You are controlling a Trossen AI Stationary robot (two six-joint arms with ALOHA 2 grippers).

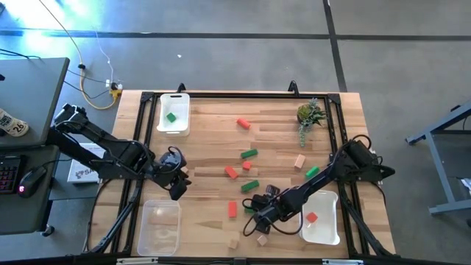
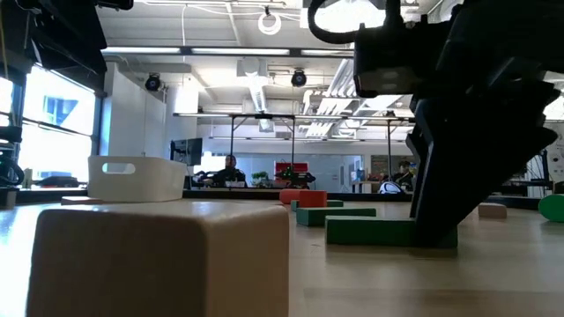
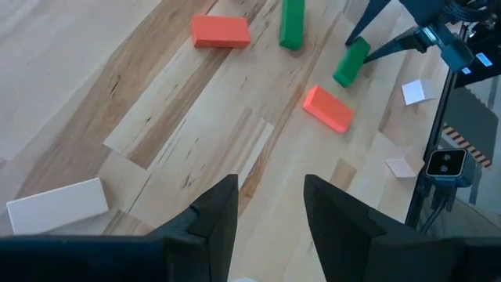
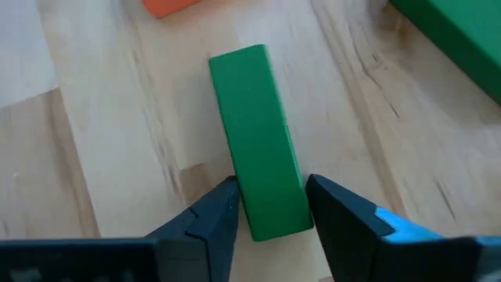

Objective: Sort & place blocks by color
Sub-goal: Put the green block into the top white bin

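Observation:
Red, green and tan blocks lie scattered on the wooden table (image 1: pixel 206 147). My right gripper (image 4: pixel 270 192) points down at the near middle of the table, closing on a green bar block (image 4: pixel 258 133) that lies flat on the wood. In the low view this green bar (image 2: pixel 370 231) shows with the dark right gripper (image 2: pixel 436 176) at one end of it. My left gripper (image 3: pixel 270 204) hangs open above bare wood toward the left, near a tan block (image 1: pixel 184 173), with nothing between its fingers. My right gripper has the green bar's two long sides near one end (image 4: pixel 274 215) between its two fingers (image 4: pixel 219 207). The fingers come steeply from above and lie across the bar. The bar lies flat on the table.
A white tray (image 1: pixel 163 125) at the far left holds a green block. A white tray (image 1: pixel 331 235) at the near right holds a red block. A clear tray (image 1: pixel 147 235) stands at the near left. A small potted plant (image 1: pixel 309 114) stands at the far right.

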